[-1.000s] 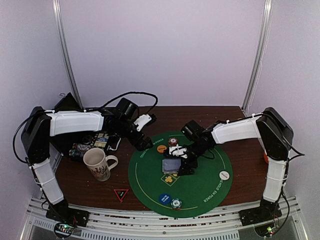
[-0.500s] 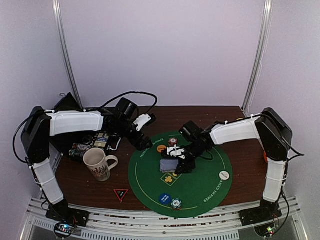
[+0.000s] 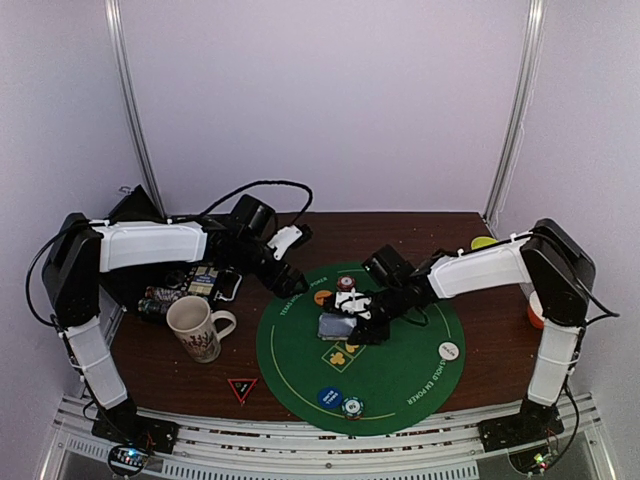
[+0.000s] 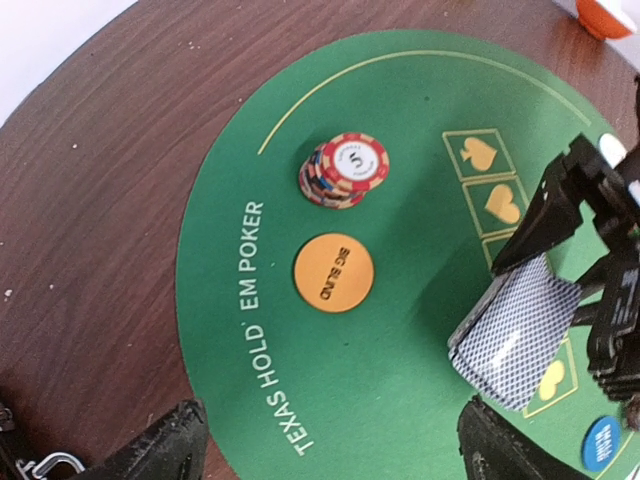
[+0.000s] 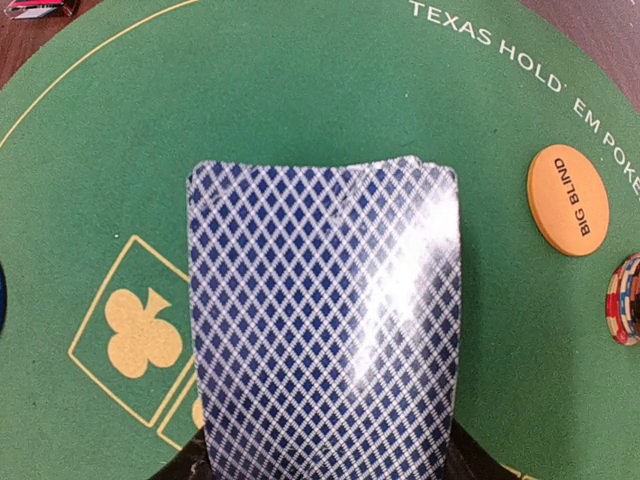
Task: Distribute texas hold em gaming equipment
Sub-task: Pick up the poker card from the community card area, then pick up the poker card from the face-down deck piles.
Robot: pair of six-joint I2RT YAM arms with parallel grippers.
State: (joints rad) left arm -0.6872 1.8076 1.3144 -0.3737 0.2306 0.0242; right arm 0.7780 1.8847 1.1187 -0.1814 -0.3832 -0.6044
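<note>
While clasping cards (image 5: 325,320) — right pincer (image 3: 352,322) low.

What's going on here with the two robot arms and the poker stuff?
Two robot arms are laying out a poker game. The right arm holds a deck of playing cards in its jaws, tilted over the middle of the green poker mat. The left arm hovers with open, empty jaws over the mat's far-left edge, near the orange button and a red-white chip stack.

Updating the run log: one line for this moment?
right tool: shut on card deck, over green mat | left tool: open, near orange button
</note>
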